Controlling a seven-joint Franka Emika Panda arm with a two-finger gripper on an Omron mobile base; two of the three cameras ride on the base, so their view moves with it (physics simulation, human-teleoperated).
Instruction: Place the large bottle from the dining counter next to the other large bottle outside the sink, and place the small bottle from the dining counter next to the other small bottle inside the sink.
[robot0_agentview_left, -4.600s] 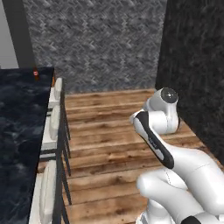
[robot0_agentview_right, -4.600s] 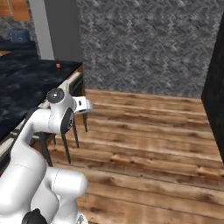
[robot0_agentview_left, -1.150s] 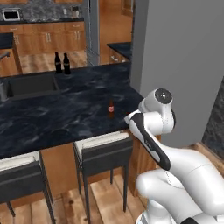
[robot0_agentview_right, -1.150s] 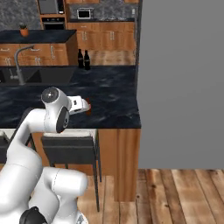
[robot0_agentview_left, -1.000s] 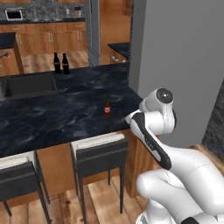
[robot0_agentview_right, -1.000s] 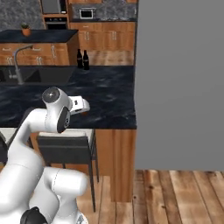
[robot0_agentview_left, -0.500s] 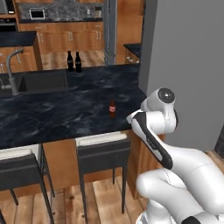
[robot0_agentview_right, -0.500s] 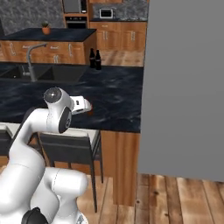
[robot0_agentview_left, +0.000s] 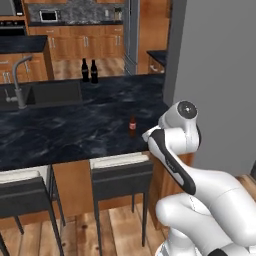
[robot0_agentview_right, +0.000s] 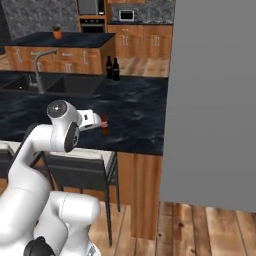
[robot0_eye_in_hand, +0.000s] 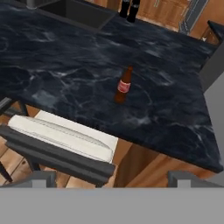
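Two black bottles (robot0_agentview_left: 89, 71) stand together at the counter's (robot0_agentview_left: 75, 125) far edge by the sink (robot0_agentview_left: 47, 92), so what remains is the small amber bottle (robot0_eye_in_hand: 124, 85), untouched near the front edge (the gripper's (robot0_eye_in_hand: 111, 177) opening I cannot tell).

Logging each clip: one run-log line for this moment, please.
stage: approach | small bottle upright on dining counter | gripper open, empty
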